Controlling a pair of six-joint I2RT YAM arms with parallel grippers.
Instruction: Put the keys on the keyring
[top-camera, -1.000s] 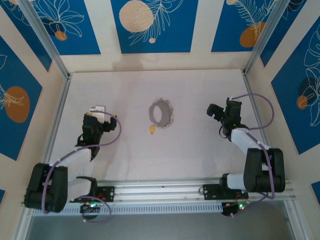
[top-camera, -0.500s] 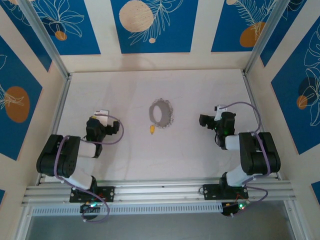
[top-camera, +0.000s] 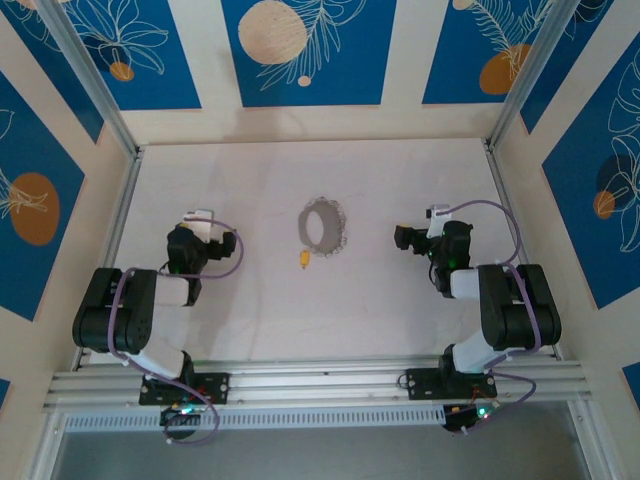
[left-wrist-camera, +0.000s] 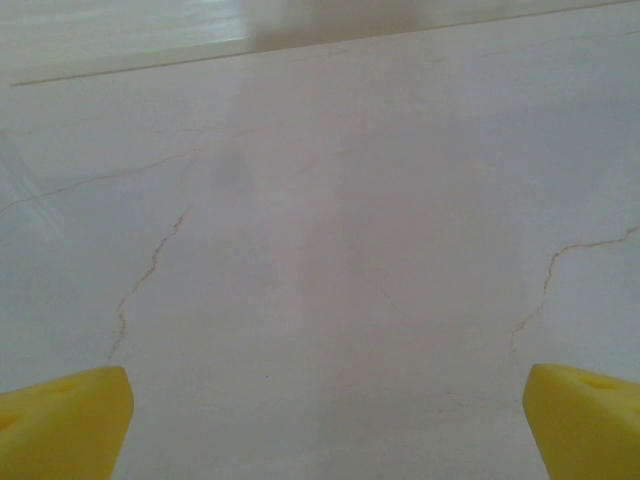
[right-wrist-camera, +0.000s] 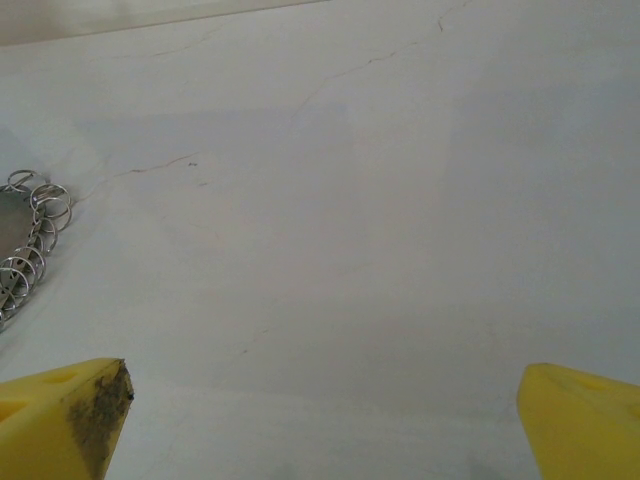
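Yellow-headed key (top-camera: 303, 260) lies flat near the keyring (top-camera: 323, 224); my left claw (left-wrist-camera: 322, 420) and right claw (right-wrist-camera: 325, 418), both wide apart, may skid it away.

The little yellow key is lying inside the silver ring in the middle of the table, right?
Not quite. The key is little and yellow, but it lies outside the keyring, on the table just beside the ring's near edge. The top external view shows this.

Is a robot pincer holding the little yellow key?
No, the key lies by itself on the table near the ring.
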